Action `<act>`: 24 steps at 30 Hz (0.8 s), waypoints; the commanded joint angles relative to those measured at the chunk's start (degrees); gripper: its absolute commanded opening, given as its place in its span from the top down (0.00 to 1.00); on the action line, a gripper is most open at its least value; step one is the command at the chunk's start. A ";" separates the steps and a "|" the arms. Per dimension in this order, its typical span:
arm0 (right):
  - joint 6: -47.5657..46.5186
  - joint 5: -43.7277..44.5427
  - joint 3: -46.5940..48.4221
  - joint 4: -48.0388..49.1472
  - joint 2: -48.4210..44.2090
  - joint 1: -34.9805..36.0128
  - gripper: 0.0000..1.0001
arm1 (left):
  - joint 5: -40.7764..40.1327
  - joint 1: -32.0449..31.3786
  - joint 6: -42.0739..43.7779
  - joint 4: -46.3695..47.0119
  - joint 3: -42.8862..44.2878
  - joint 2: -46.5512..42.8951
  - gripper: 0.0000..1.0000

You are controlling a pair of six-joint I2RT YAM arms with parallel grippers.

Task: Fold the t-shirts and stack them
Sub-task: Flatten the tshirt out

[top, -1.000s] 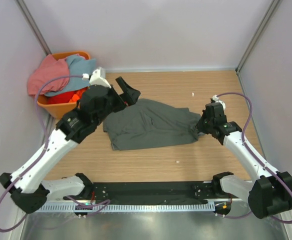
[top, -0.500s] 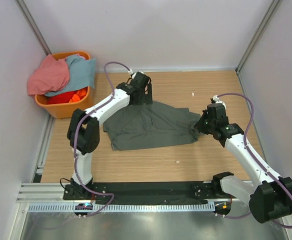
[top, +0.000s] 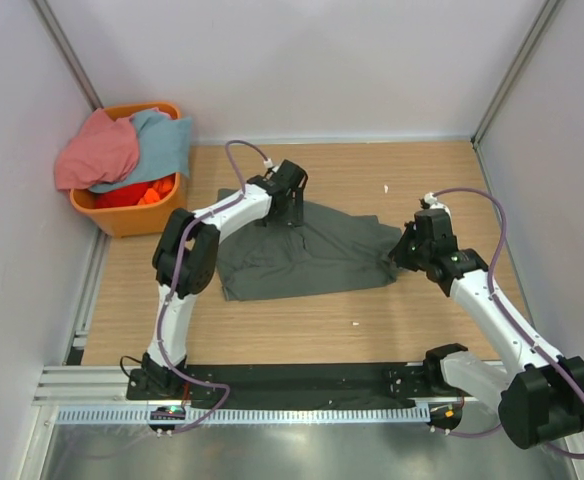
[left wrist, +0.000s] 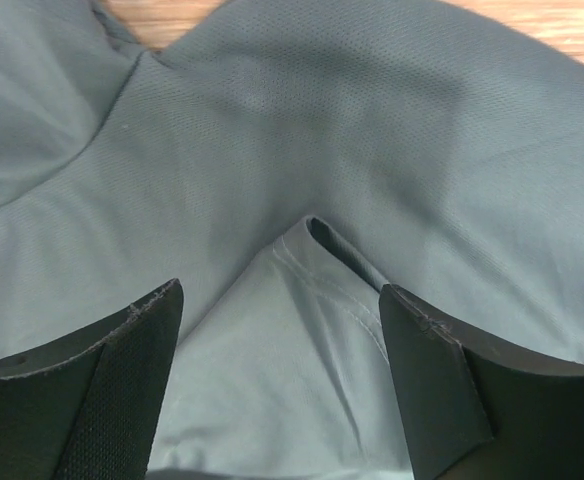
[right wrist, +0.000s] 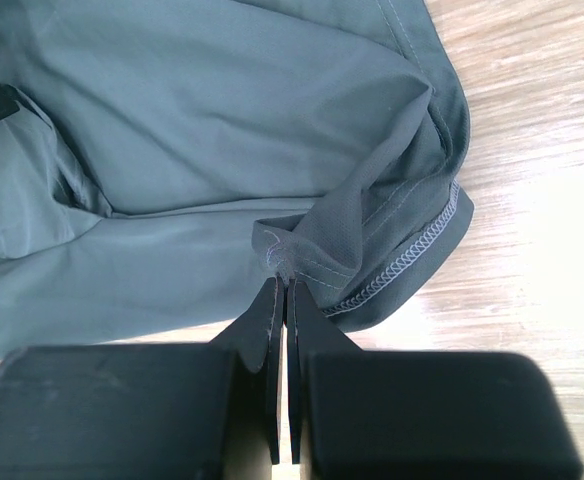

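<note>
A dark grey t-shirt [top: 302, 255] lies crumpled on the wooden table between the arms. My left gripper [top: 290, 212] is open, its jaws wide apart just above a raised fold of the grey shirt [left wrist: 312, 300] near its far edge. My right gripper [top: 400, 252] is shut on a pinched hem corner of the grey shirt [right wrist: 302, 250] at its right side. A salmon-pink t-shirt [top: 97, 150] and a light blue t-shirt [top: 162, 140] lie heaped in the basket at the far left.
An orange plastic basket [top: 132, 215] stands in the far left corner against the wall. Small white scraps [top: 387, 187] lie on the table [top: 422, 170] behind and in front of the shirt. Walls close the table on three sides.
My left arm has swung from the basket side out over the grey shirt and lowered onto its far edge. My right gripper has stayed shut on the right hem.
</note>
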 commanded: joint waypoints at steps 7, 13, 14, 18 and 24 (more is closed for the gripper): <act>-0.88 -0.24 -1.10 1.71 -0.38 0.39 0.99 | -0.07 0.18 2.17 2.21 2.72 4.59 0.29; -1.06 -0.07 -1.19 1.97 0.41 0.30 0.99 | 0.10 0.18 2.17 2.21 3.69 6.18 0.49; -1.06 0.02 -1.28 2.14 0.50 0.30 0.99 | 0.02 0.18 2.08 2.21 3.52 6.09 0.54; -1.15 0.37 -1.37 2.41 1.02 0.30 0.99 | -0.42 0.18 1.82 2.30 2.56 5.39 0.72; -1.15 0.81 -0.93 2.06 1.82 0.30 0.99 | -3.84 0.01 1.73 0.72 0.71 0.91 0.78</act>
